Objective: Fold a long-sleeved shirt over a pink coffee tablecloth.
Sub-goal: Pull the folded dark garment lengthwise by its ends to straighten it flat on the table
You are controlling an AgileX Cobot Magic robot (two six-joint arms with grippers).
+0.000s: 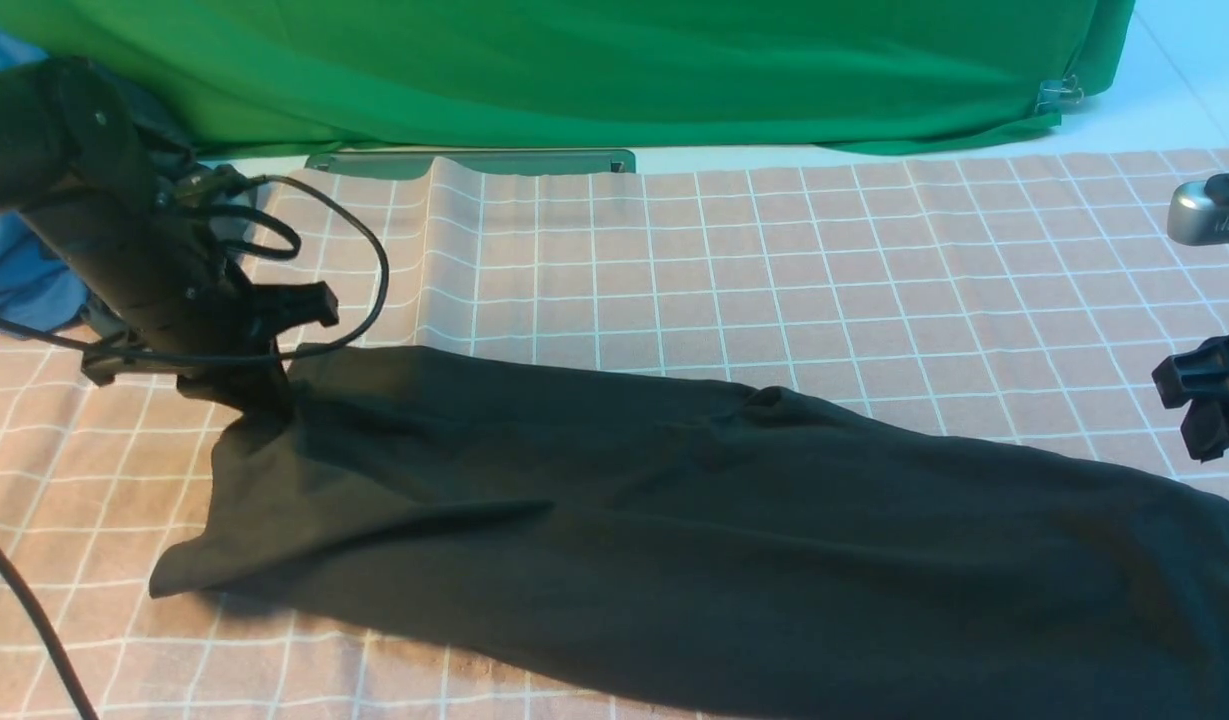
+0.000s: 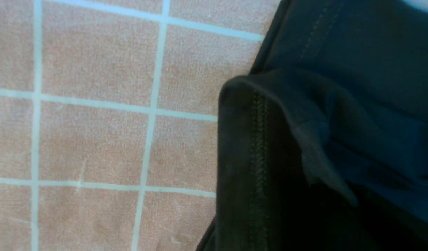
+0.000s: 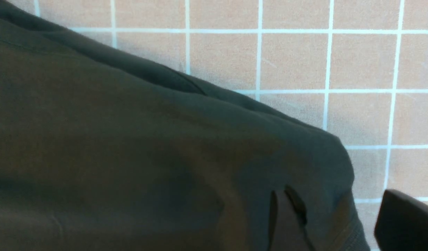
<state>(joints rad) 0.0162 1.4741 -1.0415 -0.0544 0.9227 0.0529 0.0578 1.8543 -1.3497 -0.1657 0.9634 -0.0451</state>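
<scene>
The long-sleeved shirt (image 1: 674, 500) is black and lies as a long band across the pink coffee tablecloth (image 1: 774, 250), from left of centre to the near right. My left gripper (image 1: 264, 400) points down at the band's far left corner and is shut on the cloth, which rises up to it. The left wrist view shows a stitched hem of the shirt (image 2: 255, 157) bunched close against the tablecloth (image 2: 95, 139). My right gripper (image 1: 1199, 405) hovers open at the right edge, just above the shirt's right end. One black finger (image 3: 405, 223) shows beside the shirt (image 3: 130, 139).
A green cloth (image 1: 574, 70) hangs across the back, held by a metal clip (image 1: 1059, 95). A blue garment (image 1: 14, 270) lies at the far left behind my left arm. A black cable (image 1: 364, 250) loops off that arm over the tablecloth.
</scene>
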